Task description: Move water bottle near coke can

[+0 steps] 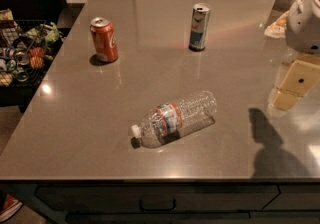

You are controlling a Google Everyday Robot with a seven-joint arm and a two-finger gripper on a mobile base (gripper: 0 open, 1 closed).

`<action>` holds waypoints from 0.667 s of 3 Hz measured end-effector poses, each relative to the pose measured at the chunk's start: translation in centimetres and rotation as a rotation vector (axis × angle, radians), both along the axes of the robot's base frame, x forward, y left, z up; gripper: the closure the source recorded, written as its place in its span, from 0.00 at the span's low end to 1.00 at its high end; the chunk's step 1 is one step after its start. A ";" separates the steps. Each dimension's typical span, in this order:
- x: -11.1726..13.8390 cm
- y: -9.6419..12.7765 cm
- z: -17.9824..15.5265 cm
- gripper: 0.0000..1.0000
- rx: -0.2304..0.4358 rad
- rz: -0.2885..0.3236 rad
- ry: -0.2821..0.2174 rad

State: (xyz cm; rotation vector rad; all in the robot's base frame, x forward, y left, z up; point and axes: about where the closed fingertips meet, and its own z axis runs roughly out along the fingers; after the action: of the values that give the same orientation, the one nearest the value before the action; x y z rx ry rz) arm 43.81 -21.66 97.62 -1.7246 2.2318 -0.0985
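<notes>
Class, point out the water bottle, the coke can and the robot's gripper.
Clear ribbed plastic water bottle (pixel 171 117): camera view, label band.
Short red-orange coke can (pixel 104 39): camera view, side wall.
Robot's gripper (pixel 294 87): camera view, at right edge, tan part.

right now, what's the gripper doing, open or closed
Gripper: right edge, above the table; open or closed cannot be told. Water bottle lies apart from it.

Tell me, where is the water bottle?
The bottle lies on its side near the front edge of the table, cap pointing left; the coke can and silver can stand farther back. The gripper hangs at the picture's right edge, apart from it.
</notes>
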 end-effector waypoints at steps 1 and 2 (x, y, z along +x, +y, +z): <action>0.0 0.0 0.1 0.00 0.000 0.001 -0.003; 0.1 0.9 0.1 0.00 0.005 0.034 -0.011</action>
State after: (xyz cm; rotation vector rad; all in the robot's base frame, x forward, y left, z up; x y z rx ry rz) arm 43.95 -20.79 97.72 -1.7548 2.1917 -0.0950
